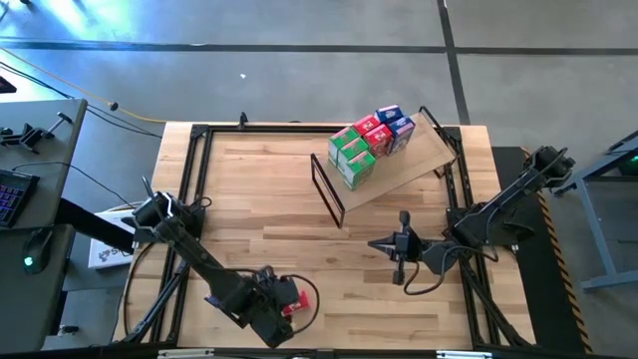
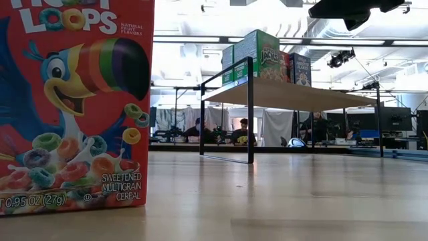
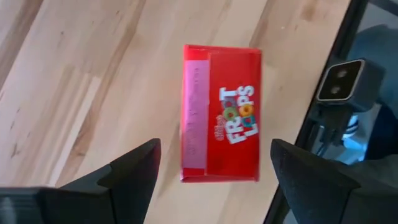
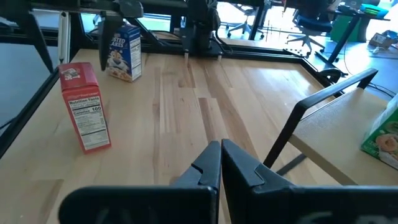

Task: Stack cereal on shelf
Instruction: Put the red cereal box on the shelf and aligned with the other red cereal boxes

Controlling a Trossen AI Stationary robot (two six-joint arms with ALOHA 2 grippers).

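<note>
Low in the high view, the left pincer (image 1: 282,304) hangs over a red Froot Loops box (image 1: 290,299) on the table (image 1: 259,199), while the right pincer (image 1: 382,243) idles mid-right; the shelf (image 1: 419,160) at upper right carries stacked boxes. Filling the low view's left, that box stands upright. Centre of the left wrist view, the box's long axis runs between the parted fingers (image 3: 134,174). Bottom of the right wrist view, the fingers are together.

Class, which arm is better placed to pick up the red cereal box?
Left: its open gripper hangs directly over the red cereal box. The right gripper, shut, sits mid-table.
</note>
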